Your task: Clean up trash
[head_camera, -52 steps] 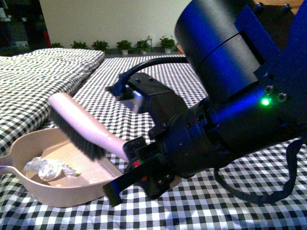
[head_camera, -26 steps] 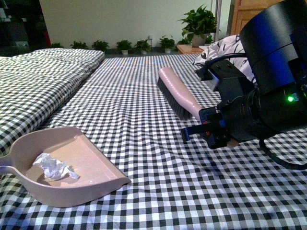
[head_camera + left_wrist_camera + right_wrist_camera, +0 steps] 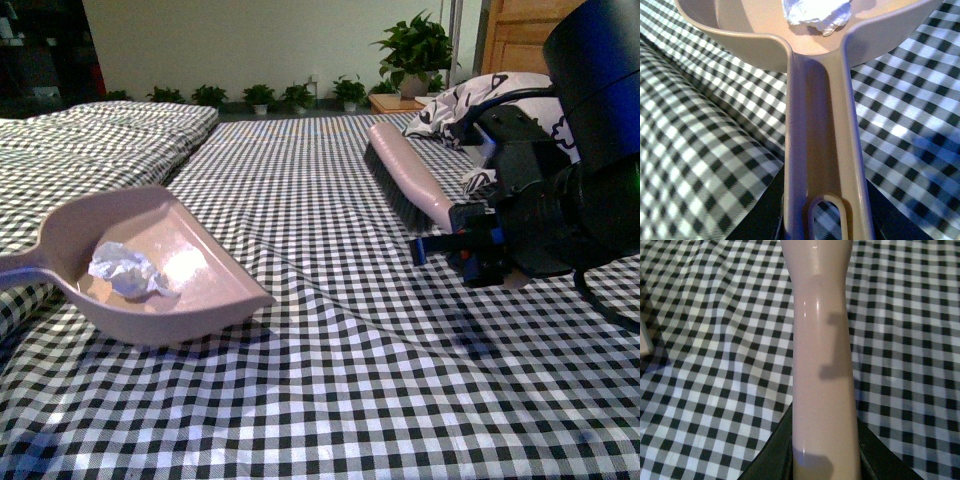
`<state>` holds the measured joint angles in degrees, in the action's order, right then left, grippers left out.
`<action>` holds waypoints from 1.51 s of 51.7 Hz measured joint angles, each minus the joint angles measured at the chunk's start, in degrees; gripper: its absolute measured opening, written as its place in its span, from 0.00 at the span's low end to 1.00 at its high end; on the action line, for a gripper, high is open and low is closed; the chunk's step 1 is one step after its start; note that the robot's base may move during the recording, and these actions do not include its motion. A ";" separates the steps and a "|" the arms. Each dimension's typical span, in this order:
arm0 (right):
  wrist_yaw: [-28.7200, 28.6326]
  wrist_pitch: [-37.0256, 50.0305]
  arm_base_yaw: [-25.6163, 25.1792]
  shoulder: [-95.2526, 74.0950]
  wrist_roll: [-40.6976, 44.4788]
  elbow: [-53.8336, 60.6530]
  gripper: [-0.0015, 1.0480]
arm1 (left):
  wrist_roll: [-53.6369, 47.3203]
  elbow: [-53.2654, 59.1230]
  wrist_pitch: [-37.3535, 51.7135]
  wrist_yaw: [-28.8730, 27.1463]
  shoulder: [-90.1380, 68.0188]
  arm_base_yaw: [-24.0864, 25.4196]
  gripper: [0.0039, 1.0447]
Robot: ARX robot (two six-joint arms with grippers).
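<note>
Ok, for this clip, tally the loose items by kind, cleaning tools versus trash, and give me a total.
Cleaning tools: 2 (beige dustpan, pink hand brush)
Trash: 1 (crumpled white wad, lying inside the dustpan)
Total: 3

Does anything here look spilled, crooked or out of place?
Nothing looks spilled. The trash lies inside the dustpan, which is lifted and tilted, its front lip lowest near the checkered cloth. The right gripper holds the brush up off the cloth. A wrinkle runs across the cloth.
</note>
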<state>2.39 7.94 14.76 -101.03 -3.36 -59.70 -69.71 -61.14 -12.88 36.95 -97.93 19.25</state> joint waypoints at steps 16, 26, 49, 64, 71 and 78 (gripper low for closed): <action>9.07 1.81 -8.79 7.10 -3.72 0.87 0.19 | 31.26 -7.78 13.14 -14.88 3.48 -2.34 0.24; 5.05 4.87 -11.19 18.86 -2.25 4.55 0.19 | 51.21 -8.35 11.34 -20.09 10.34 -3.15 0.24; -0.17 -3.23 -14.80 41.94 -0.48 9.90 0.19 | 62.38 0.20 3.72 -15.82 32.98 -4.83 0.24; -0.57 -7.74 -15.47 51.71 -1.97 10.10 0.19 | 63.41 3.56 -0.20 -10.97 42.64 -0.66 0.24; -0.46 -8.94 -15.32 54.69 -2.25 10.10 0.19 | 63.43 4.35 -2.19 -8.39 45.59 0.98 0.24; 0.20 -9.79 -14.78 56.98 -3.19 10.10 0.19 | 63.43 5.40 -4.07 -6.43 48.37 1.77 0.24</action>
<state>2.59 -1.85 -0.01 -44.05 -6.55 -49.60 -6.28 -55.75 -16.95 30.52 -49.56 21.02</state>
